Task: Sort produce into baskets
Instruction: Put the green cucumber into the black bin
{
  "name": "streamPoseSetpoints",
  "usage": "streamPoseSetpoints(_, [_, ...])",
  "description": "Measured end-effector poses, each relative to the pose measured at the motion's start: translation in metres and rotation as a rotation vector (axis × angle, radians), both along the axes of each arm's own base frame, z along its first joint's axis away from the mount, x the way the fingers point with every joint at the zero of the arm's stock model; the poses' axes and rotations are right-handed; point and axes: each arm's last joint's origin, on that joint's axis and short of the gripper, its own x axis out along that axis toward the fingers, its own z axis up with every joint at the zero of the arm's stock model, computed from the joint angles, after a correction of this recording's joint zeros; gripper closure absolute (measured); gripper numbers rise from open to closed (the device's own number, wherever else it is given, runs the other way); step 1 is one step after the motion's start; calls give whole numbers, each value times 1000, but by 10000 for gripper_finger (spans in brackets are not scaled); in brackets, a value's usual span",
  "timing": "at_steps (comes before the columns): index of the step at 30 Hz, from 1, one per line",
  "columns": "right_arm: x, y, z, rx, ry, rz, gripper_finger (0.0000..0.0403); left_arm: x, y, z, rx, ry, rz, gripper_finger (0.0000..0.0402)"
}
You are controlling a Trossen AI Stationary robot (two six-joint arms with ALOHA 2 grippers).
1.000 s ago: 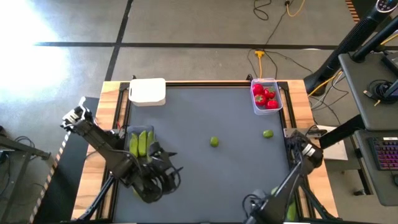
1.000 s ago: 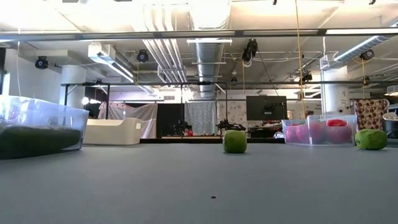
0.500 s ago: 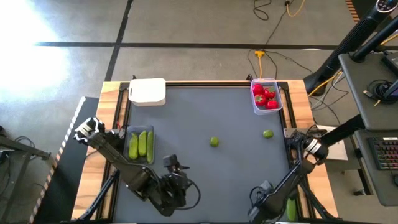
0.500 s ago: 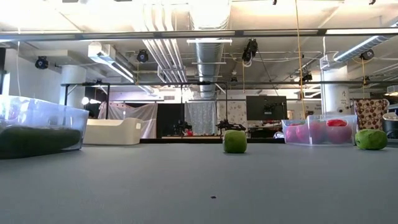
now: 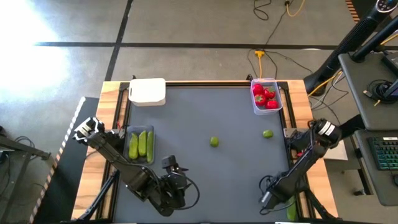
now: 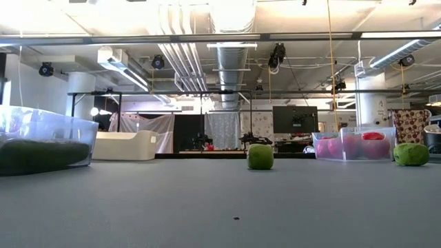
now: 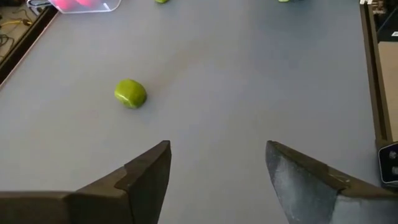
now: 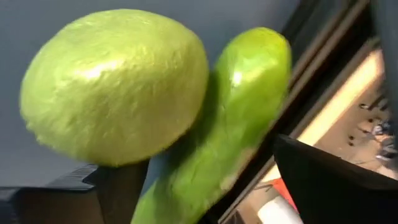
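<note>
The left claw (image 7: 217,180) is hanging wide open and empty high over the near part of the tabletop (image 5: 205,118), facing a loose yellow-green ball (image 7: 130,93), likely its next pick. The right claw (image 5: 267,198) is sitting down at the near right edge, nosing right up against another ball (image 8: 115,84) and a green pod (image 8: 239,118) stranded there; whether it's gripping, I cannot tell. Red pieces (image 5: 265,97) are filling the clear tub (image 5: 254,106), pods (image 5: 140,144) the dark tray (image 5: 126,132), and the white tub (image 5: 148,92) is waiting at the far left, with one more ball (image 5: 267,134) loose on the right.
</note>
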Motion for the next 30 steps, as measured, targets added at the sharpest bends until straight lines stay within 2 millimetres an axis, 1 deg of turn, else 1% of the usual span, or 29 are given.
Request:
streamPoseSetpoints(4, [-3, -4, -10, 56, 5, -28, 127, -2, 2, -1, 19, 22, -1, 163])
streamPoseSetpoints(6, [-4, -4, -11, 61, 4, -26, 153, -7, 6, 0, 57, 62, -2, 166])
streamPoseSetpoints(8, [-3, -4, -12, 71, 5, -18, 180, -16, 14, 1, 105, 124, 19, 169])
streamPoseSetpoints(12, [-3, -4, -11, 72, 0, -9, 227, -34, 32, 2, 244, 229, 124, 171])
streamPoseSetpoints(14, [-4, -4, -10, 61, 0, -16, 243, -42, 41, 4, 303, 255, 187, 171])
streamPoseSetpoints(17, [-1, -2, -5, 78, -16, -14, 251, -51, 49, 6, 369, 268, 259, 171])
streamPoseSetpoints(19, [5, 2, 3, 98, -38, -20, 249, -52, 51, 5, 383, 260, 273, 171])
streamPoseSetpoints(21, [11, 5, 11, 105, -55, -31, 244, -54, 52, 4, 405, 278, 251, 171])
streamPoseSetpoints(23, [20, 11, 24, 137, -87, -41, 242, -54, 52, 4, 411, 286, 245, 171])
streamPoseSetpoints(25, [28, 15, 41, 164, -70, -77, 245, -55, 52, 3, 414, 299, 238, 171])
streamPoseSetpoints(28, [36, 16, 68, 109, -42, -128, 254, -55, 52, 3, 415, 319, 222, 171])
streamPoseSetpoints(30, [43, 15, 86, 70, -91, -141, 257, -55, 52, 3, 427, 328, 207, 171])
